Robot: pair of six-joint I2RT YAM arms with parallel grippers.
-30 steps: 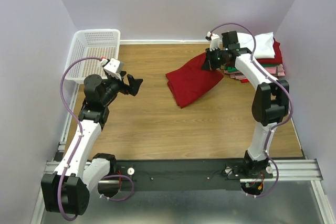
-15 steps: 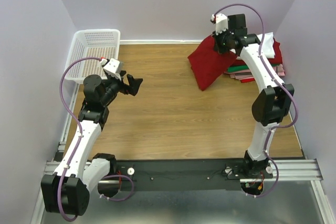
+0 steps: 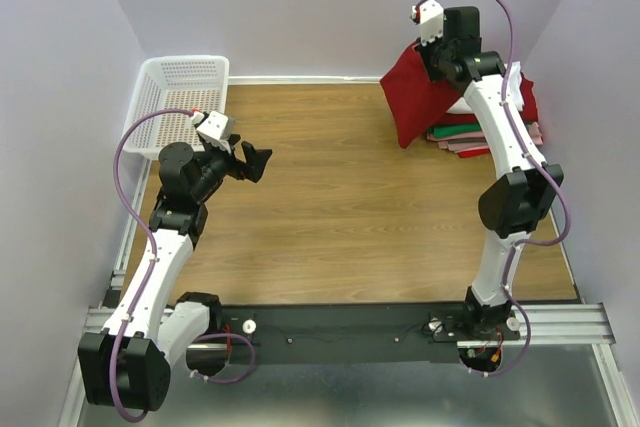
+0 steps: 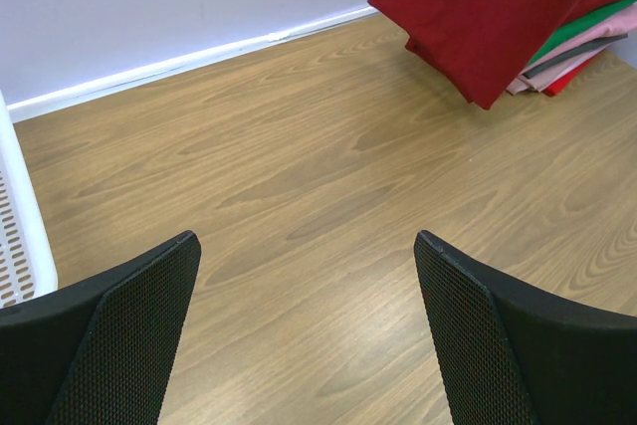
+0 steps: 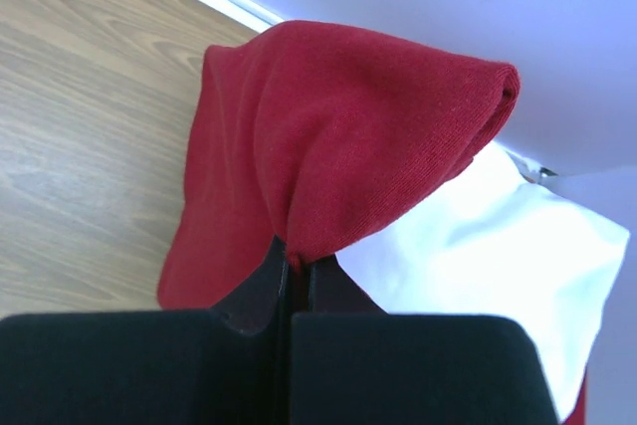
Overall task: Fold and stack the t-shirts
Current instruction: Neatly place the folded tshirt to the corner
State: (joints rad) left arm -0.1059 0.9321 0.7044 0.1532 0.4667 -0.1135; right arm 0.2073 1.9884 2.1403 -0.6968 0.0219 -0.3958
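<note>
One folded red shirt hangs at one o'clock, clamped in the right gripper above the table, just left of the stack of shirts. A second ago it lay on the wood nearer centre; it has been lifted and carried back-right. To finish well, carry it fully over the white shirt before lowering, keeping folds square. The left gripper, at nine o'clock by the basket, stands wide apart, empty.

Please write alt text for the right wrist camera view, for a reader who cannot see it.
The right gripper is shut on a fold of the dark red t-shirt, which drapes over its black fingers. A folded white t-shirt lies behind it, with the wooden table at left.
</note>
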